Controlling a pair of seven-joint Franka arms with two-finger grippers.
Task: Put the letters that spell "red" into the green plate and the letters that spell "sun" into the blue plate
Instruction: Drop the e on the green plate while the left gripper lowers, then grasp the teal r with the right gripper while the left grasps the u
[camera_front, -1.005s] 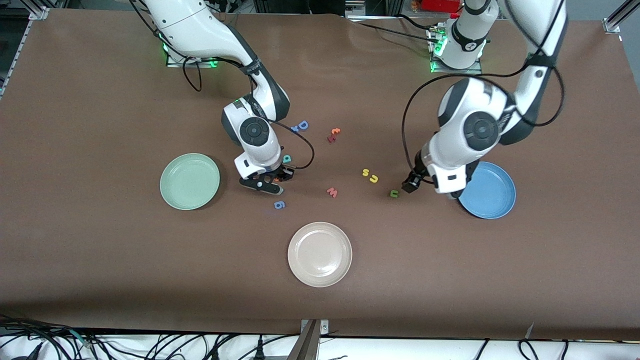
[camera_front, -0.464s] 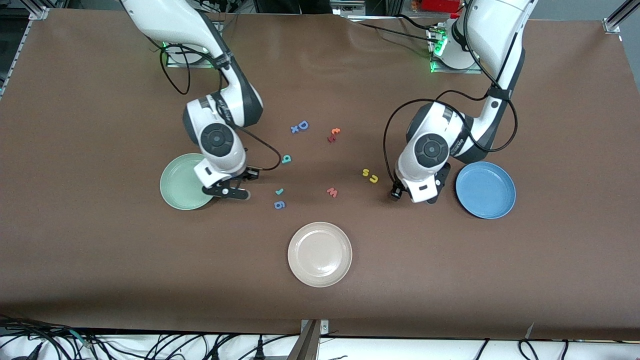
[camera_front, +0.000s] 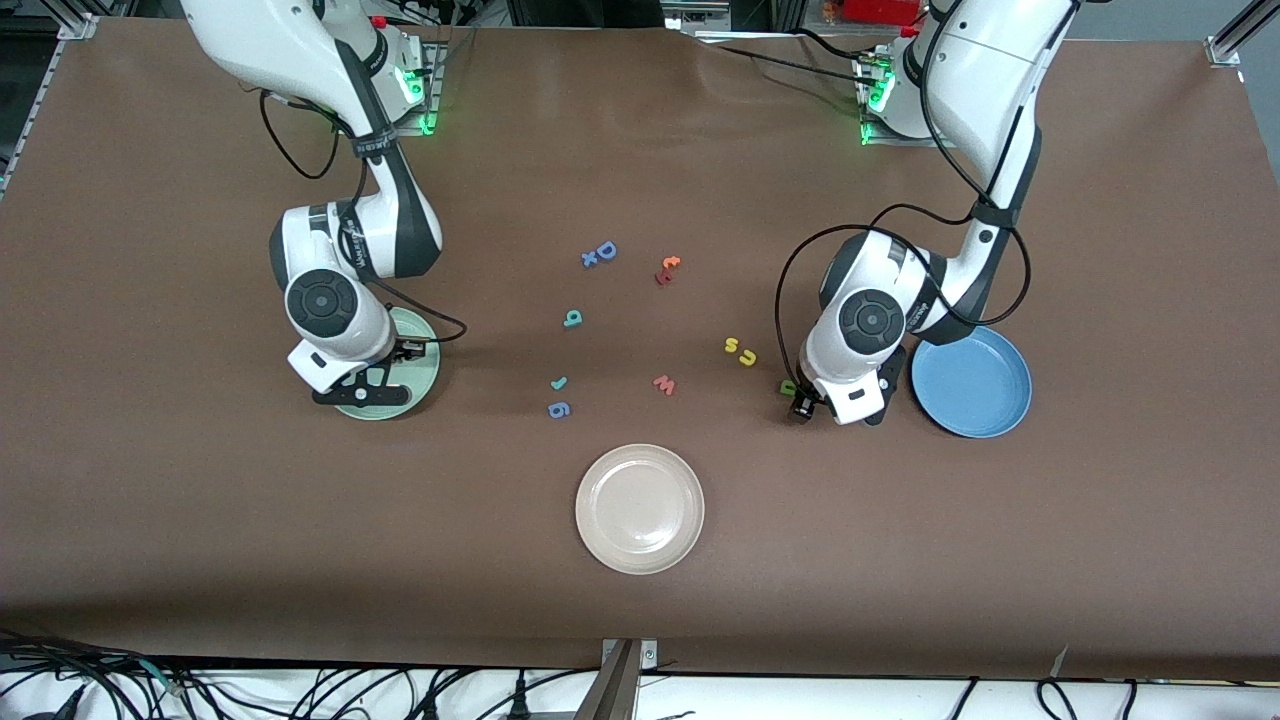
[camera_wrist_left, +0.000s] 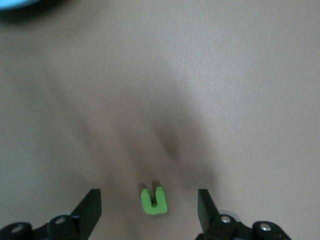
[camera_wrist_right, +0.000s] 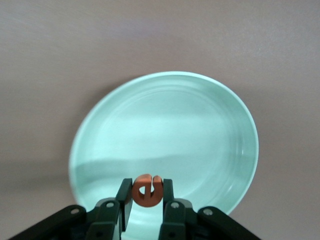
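My right gripper (camera_wrist_right: 146, 194) is shut on the orange e (camera_wrist_right: 146, 190) and hangs over the pale green plate (camera_wrist_right: 165, 125). The front view shows that gripper (camera_front: 380, 375) above the green plate (camera_front: 418, 375); the e is hidden there. My left gripper (camera_wrist_left: 149, 201) stands open low over the table, with the green u (camera_wrist_left: 153, 200) lying between its fingers and touching neither. That gripper (camera_front: 800, 405) and the green u (camera_front: 789, 387) sit beside the blue plate (camera_front: 972, 380). The yellow s (camera_front: 732, 345) and the yellow curved letter (camera_front: 747, 357) lie close by. The teal d (camera_front: 572, 319) and teal r (camera_front: 559, 382) lie mid-table.
A cream-white plate (camera_front: 640, 508) sits nearest the front camera. Loose on the table are a blue g (camera_front: 559, 409), a red w (camera_front: 664, 384), a blue capital D (camera_front: 605, 250) and a small orange-red pair (camera_front: 668, 268).
The right arm has carried the orange e from the letters at mid-table to over the green plate. The left gripper has shifted from beside the green u to straddle it.
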